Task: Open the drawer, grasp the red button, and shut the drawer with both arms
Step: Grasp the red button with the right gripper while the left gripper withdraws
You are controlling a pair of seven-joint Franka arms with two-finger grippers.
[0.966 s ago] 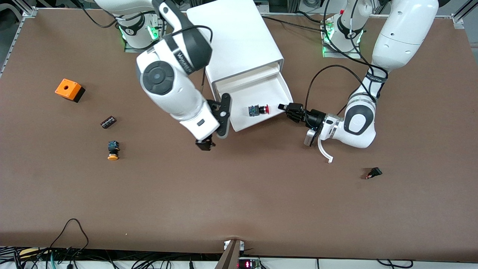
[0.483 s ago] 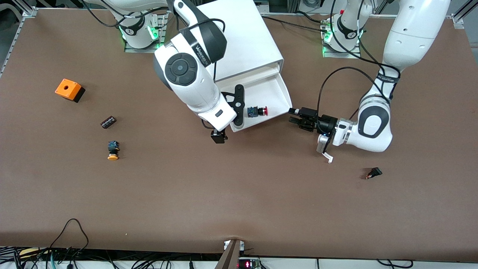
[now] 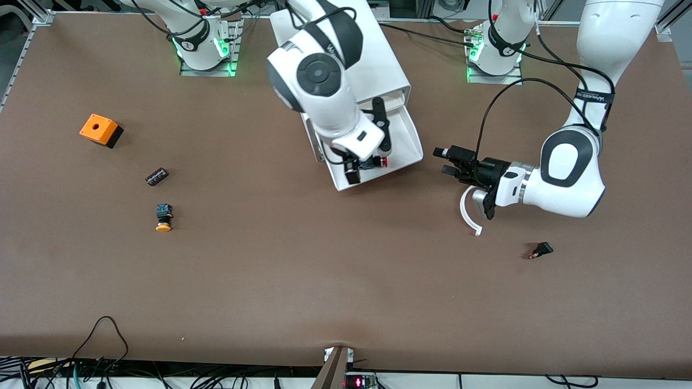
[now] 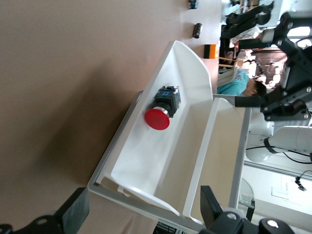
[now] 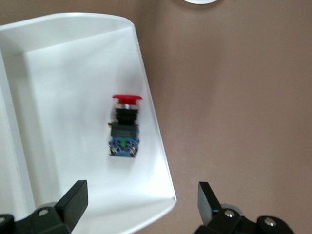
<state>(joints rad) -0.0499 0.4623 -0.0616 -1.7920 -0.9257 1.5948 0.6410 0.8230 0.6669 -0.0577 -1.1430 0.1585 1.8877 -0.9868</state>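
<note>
The white drawer [image 3: 413,138] stands open out of its white cabinet [image 3: 390,65]. The red-capped button [image 3: 380,161] lies on its side in the drawer near the front wall, partly hidden by the right arm's wrist. It also shows in the left wrist view [image 4: 163,105] and the right wrist view [image 5: 125,127]. My right gripper [image 3: 352,170] hangs open and empty over the drawer's front corner, just beside the button; the right wrist view shows it too [image 5: 141,204]. My left gripper [image 3: 445,161] is open and empty, high over the table beside the drawer toward the left arm's end, pointing at it [image 4: 141,214].
An orange box with a hole [image 3: 99,129], a small dark part [image 3: 156,176] and a yellow-capped button [image 3: 163,217] lie toward the right arm's end. Another small black part [image 3: 541,250] lies toward the left arm's end, nearer the front camera.
The right arm has swung from the table beside the drawer to over the drawer and the button. The left gripper has drawn back from the drawer's side toward the left arm's end.
</note>
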